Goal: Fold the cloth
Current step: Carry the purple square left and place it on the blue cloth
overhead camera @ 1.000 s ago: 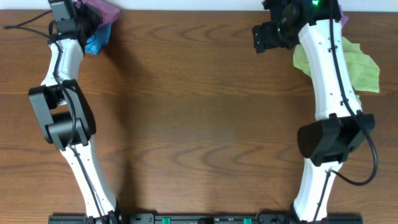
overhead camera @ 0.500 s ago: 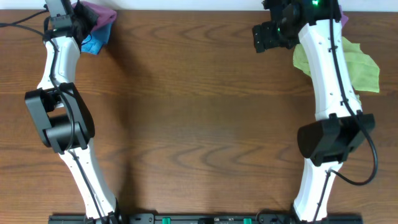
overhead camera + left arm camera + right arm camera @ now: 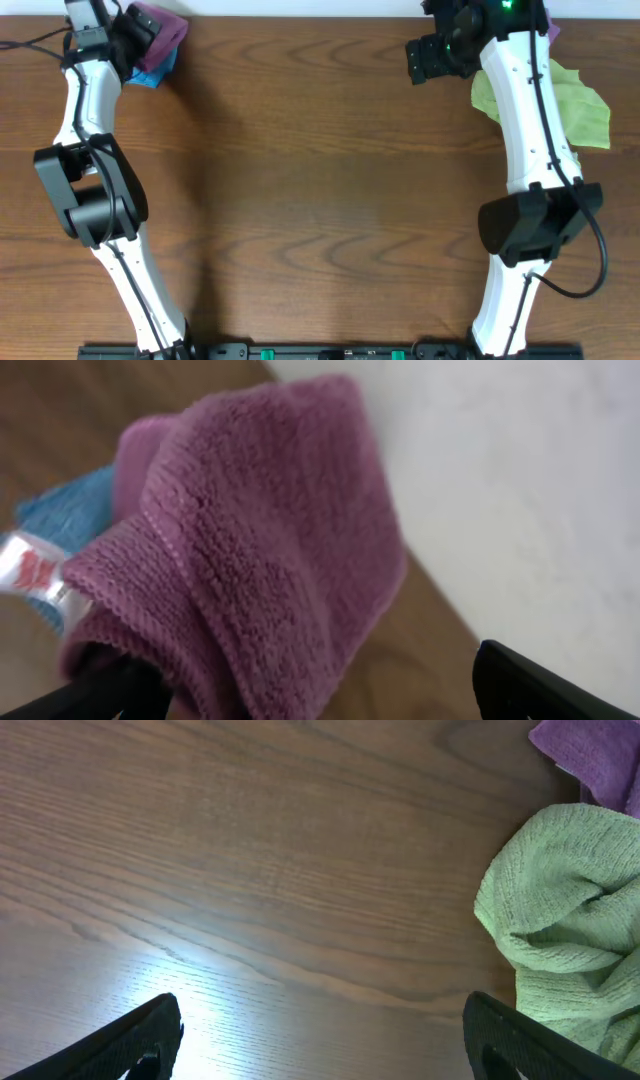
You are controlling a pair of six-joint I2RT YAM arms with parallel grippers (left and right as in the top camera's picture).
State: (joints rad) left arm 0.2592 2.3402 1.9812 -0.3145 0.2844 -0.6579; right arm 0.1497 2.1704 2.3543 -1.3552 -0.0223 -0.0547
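Wooden table (image 3: 320, 150): left arm (image 3: 85, 110) stretched to the far corner, left gripper (image 3: 310, 680) wide at the cloth (image 3: 260, 550), maybe touching; right gripper (image 3: 320, 1040) wide beside green towel (image 3: 560, 920).

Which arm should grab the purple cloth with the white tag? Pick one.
Left. The left end effector is open right at the purple cloth; the right end effector is open over bare table beside the green towel.

The left arm (image 3: 85, 100) has swung a little further out toward the far left corner of the bench (image 3: 320, 180), its lower part sliding leftward too. Its pincer (image 3: 128, 40) sits closer over the cloth (image 3: 162, 22), whose right edge has drawn in slightly. Less of the blue rag (image 3: 157, 74) shows.
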